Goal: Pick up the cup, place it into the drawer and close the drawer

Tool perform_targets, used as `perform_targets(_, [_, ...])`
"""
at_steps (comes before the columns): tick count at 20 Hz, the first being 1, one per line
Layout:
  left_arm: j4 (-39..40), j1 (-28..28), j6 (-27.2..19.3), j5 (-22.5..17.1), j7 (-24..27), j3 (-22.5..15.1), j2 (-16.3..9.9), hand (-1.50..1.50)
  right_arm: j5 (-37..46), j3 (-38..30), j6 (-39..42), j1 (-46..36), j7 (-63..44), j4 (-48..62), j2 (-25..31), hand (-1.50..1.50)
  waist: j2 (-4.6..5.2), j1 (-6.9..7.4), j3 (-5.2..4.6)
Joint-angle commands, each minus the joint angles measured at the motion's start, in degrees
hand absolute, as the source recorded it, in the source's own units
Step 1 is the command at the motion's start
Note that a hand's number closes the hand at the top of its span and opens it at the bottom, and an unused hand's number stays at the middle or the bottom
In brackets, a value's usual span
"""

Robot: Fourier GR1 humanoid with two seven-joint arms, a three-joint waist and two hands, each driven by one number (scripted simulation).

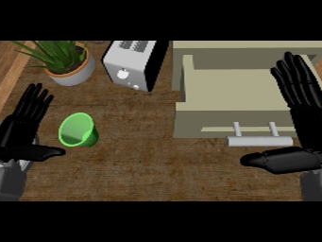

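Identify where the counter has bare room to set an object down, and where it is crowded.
Bare counter lies between the green cup and the open drawer, running to the near edge. The far-left corner is crowded: plant beside toaster.

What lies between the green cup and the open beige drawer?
In the head view, only bare brown countertop lies between the green plastic cup and the open beige drawer.

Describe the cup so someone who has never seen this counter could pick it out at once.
Start at the potted plant in the counter's far left corner, beside the white toaster. Nearer the robot from the plant, just right of the open left robot hand, stands the cup. It is the only bright green thing on the wood, upright with its open mouth showing.
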State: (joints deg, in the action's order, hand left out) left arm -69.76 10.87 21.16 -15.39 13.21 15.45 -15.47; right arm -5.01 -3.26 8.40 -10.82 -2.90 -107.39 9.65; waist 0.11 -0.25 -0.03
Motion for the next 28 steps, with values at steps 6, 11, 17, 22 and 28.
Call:
perform_targets(6, [20.29, 3.64, -0.55, 7.74, 13.67, -0.05, -0.95, -1.5, -1.17, -1.84, 1.49, -1.63, -1.55, -0.03, 0.89, -1.5, -0.03, -0.04, 0.0])
perform_targets(11, [39.74, 9.36, 1.12, 11.65, 25.72, 1.24, -4.25, -1.5, 1.27, 0.09, -0.26, -2.9, -0.37, 0.88, -0.96, -1.5, 0.13, -0.38, -0.05])
perform_targets(17, [53.76, 13.95, 0.11, 15.19, 36.79, 1.19, -4.59, -1.5, 0.89, -0.85, -0.26, -5.99, -1.25, 3.47, -0.52, -1.5, 0.41, -0.84, -0.14])
perform_targets(22, [56.69, 14.83, -4.3, 16.53, 41.39, 0.79, -1.68, -1.5, -2.11, -3.72, 1.29, -4.61, -1.79, 1.17, 1.19, -1.5, 0.46, -1.26, -0.16])
perform_targets(28, [58.82, 14.53, -1.62, 16.86, 45.7, 1.02, -2.68, -1.5, -1.8, -2.51, 1.17, -3.75, -2.92, -0.49, 0.55, -1.5, 0.56, -1.52, -0.22])
